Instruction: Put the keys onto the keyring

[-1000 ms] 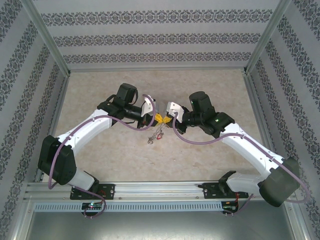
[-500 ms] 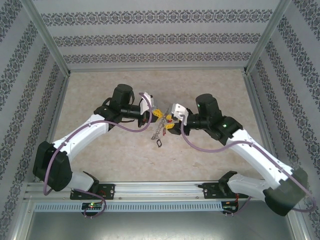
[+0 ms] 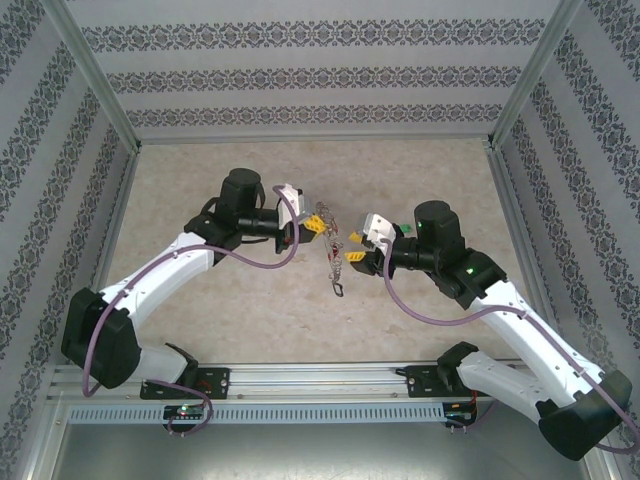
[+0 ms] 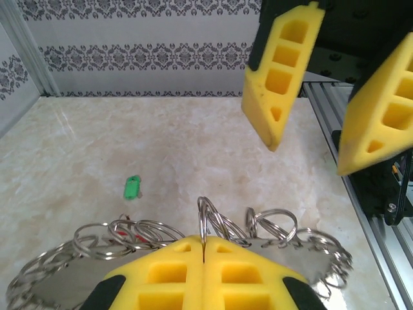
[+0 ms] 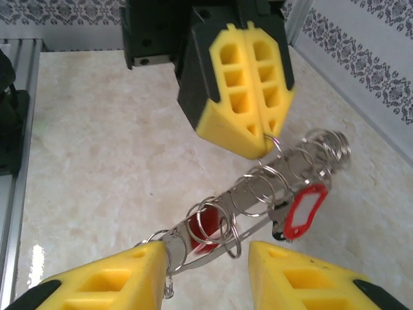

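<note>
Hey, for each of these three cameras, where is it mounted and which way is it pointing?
Top external: above and behind the arms, looking down on the table; both arms show, with the keyring between left gripper and right gripper.
Left wrist: on the left arm, looking past its own shut fingers toward the right gripper's open fingers.
Right wrist: on the right arm, facing the left gripper; own spread fingers at the bottom.
Shared: both wrist views show the keyring pinched by the left gripper.

The right claw (image 5: 205,255) has opened and drawn back from the keyring (image 5: 257,186).
</note>
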